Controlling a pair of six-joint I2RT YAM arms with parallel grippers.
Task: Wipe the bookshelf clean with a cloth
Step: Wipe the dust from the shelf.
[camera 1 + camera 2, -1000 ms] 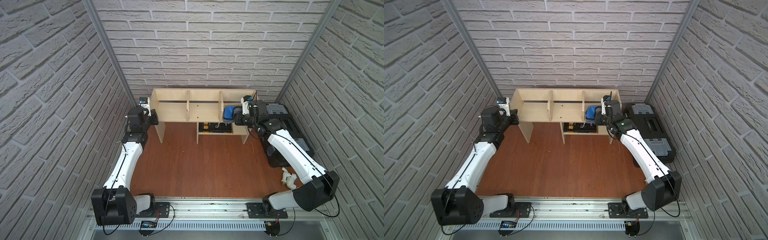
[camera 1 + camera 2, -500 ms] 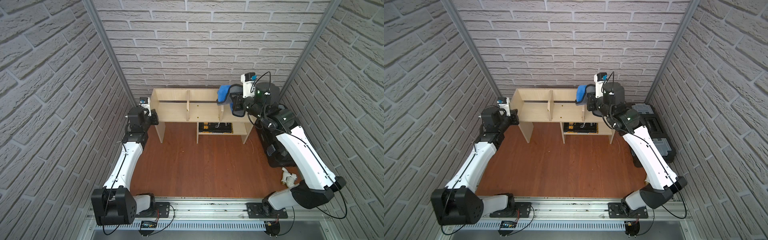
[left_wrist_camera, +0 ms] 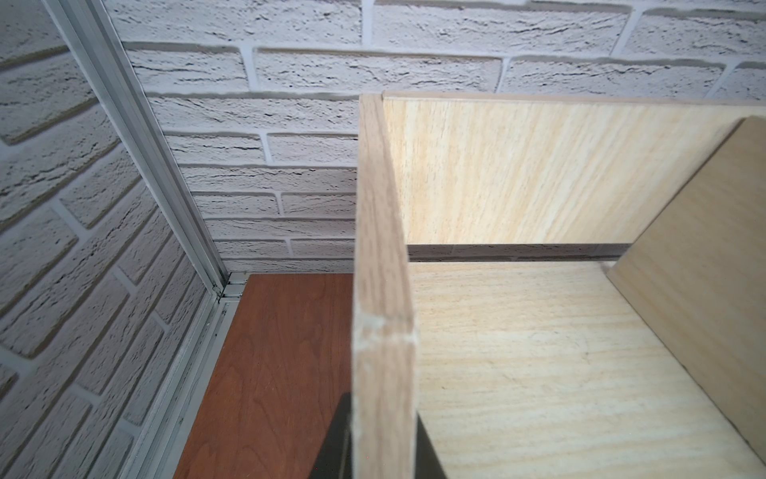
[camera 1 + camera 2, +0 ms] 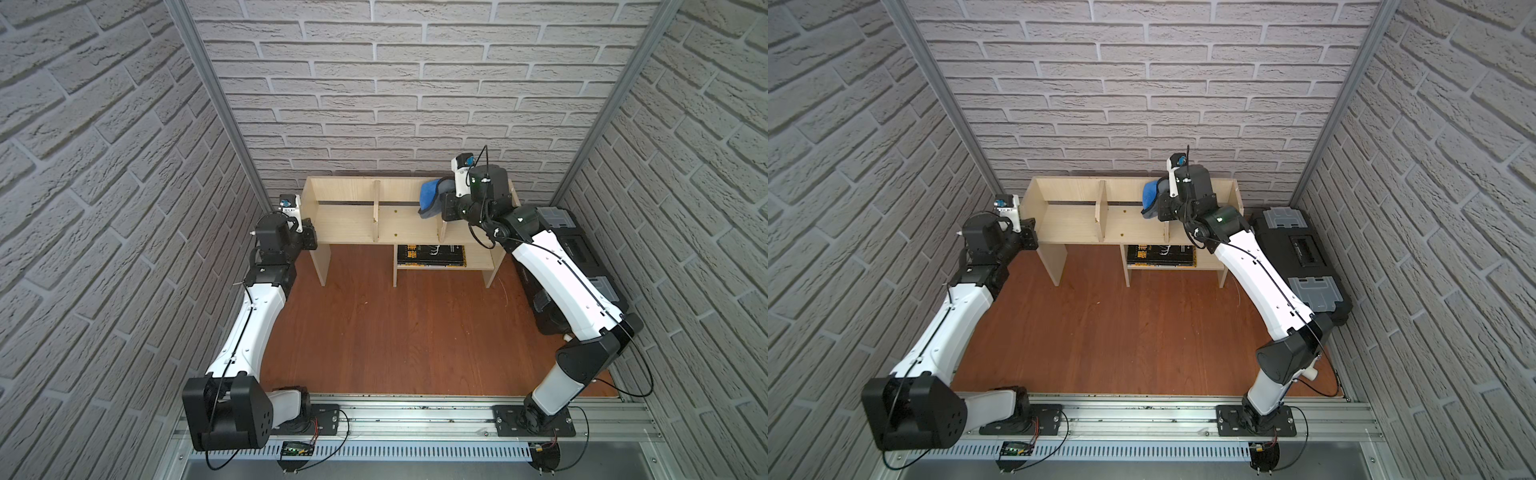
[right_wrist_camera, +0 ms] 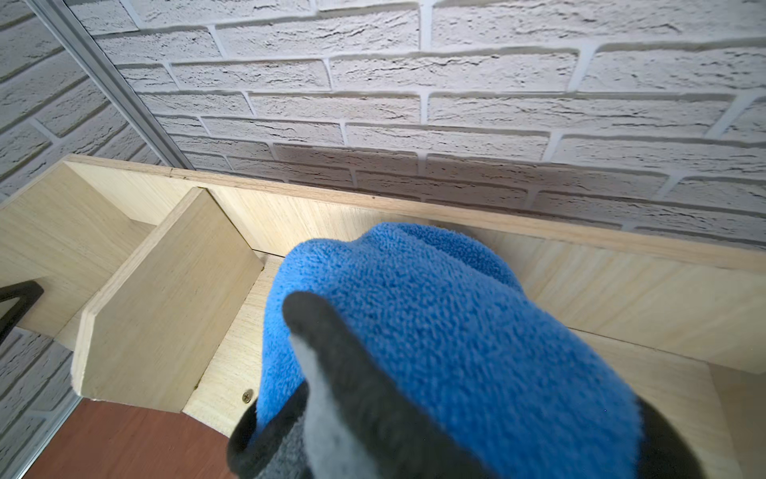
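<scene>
Top views both show the bookshelf (image 4: pixel 353 224) (image 4: pixel 1075 224) standing against the brick back wall (image 4: pixel 395 104). Its long axis runs from side to side along that wall, and its open front is turned toward the arm bases. The cloth (image 4: pixel 430 195) (image 4: pixel 1150 197) is a bunched lump in the right gripper (image 4: pixel 445 206), whose jaws are pressed together on it. It hangs over the right end of the middle compartment, just beside the right divider (image 4: pixel 440 232). Its blue side faces up and toward the wall, and its dark grey side is underneath. In the right wrist view the cloth (image 5: pixel 435 331) reaches out from the gripper toward the back panel, with a dark-edged grey fold lying over it. Whether it touches the shelf board cannot be told.

The left gripper (image 4: pixel 309 239) is clamped on the left side panel (image 3: pixel 383 290) of the bookshelf, and its fingers (image 3: pixel 338 448) sit on both sides of the front edge.

One second before, the cloth was low in the right compartment. Half a second before, it was lifted above the top edge. Now it is lower again and more toward the middle. The left arm has not changed.

A black book (image 4: pixel 430 254) lies on the lower shelf, and a black toolbox (image 4: pixel 1304 249) stands just beside the right end.
</scene>
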